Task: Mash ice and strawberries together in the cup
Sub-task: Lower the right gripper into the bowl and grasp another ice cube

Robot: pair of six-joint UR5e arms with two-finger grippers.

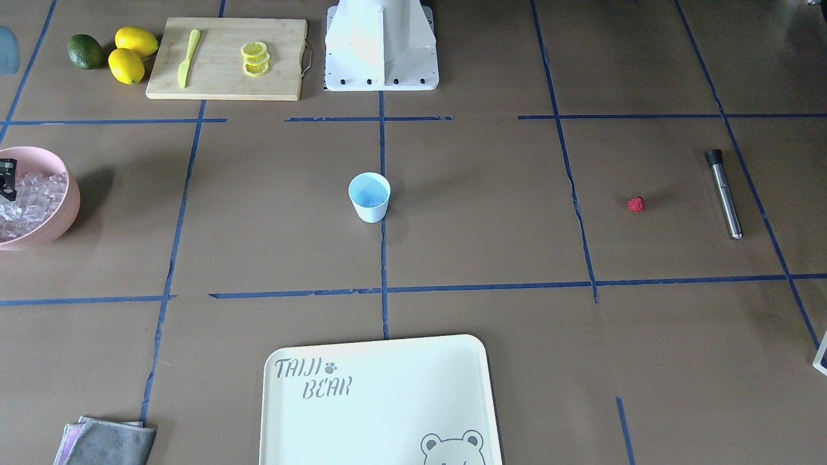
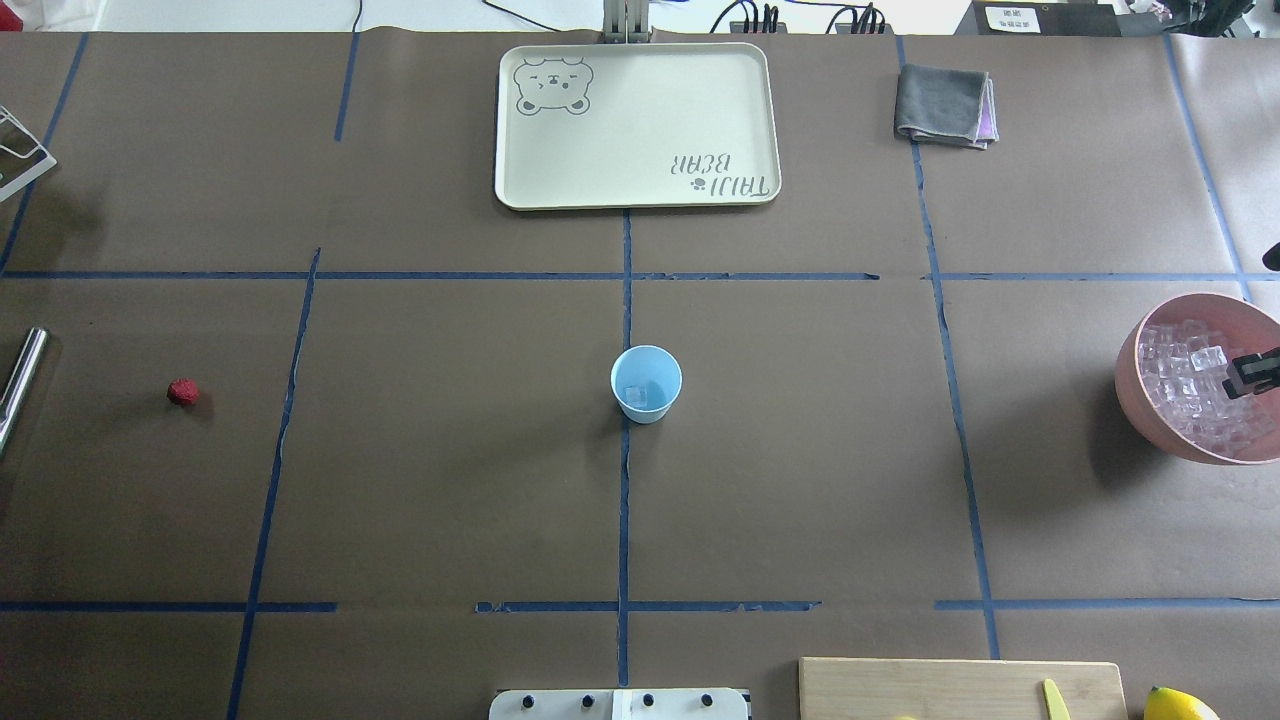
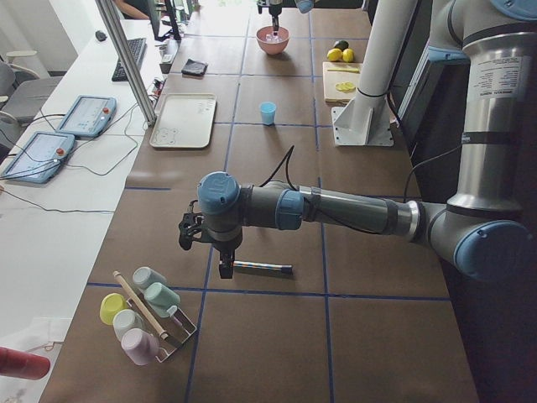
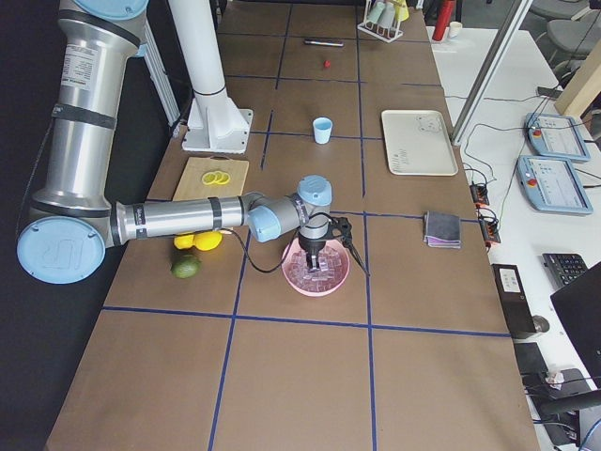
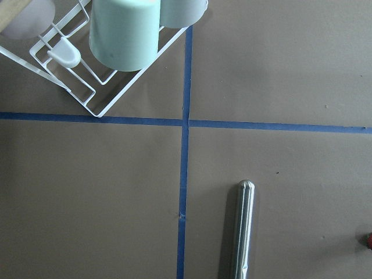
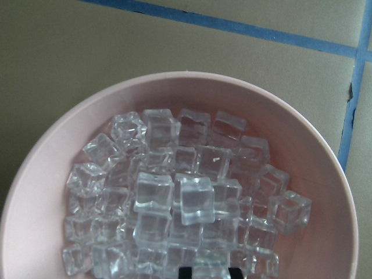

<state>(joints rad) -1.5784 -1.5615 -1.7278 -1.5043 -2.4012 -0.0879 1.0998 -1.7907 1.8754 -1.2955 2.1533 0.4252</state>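
Note:
The light blue cup (image 1: 369, 197) stands upright at mid-table, and the overhead view (image 2: 646, 383) shows one ice cube (image 2: 636, 396) inside it. Several ice cubes (image 6: 180, 203) fill the pink bowl (image 2: 1140, 400). My right gripper (image 2: 1255, 372) is low over the bowl with its tips among the cubes. Only a dark tip shows at the bottom of the right wrist view, but the gripper is nearly closed, most likely on an ice cube. The red strawberry (image 1: 636, 205) lies alone on the table. My left gripper (image 3: 223, 270) hangs well above a steel muddler (image 5: 241, 232). I cannot tell whether it is open.
A cutting board (image 1: 284, 58) with lemon slices and a yellow knife, two lemons (image 1: 132, 55) and an avocado lie near the robot base. A cream tray (image 2: 520, 120) and a grey cloth (image 2: 940, 105) lie on the far side. A cup rack (image 3: 155, 323) stands by the left gripper.

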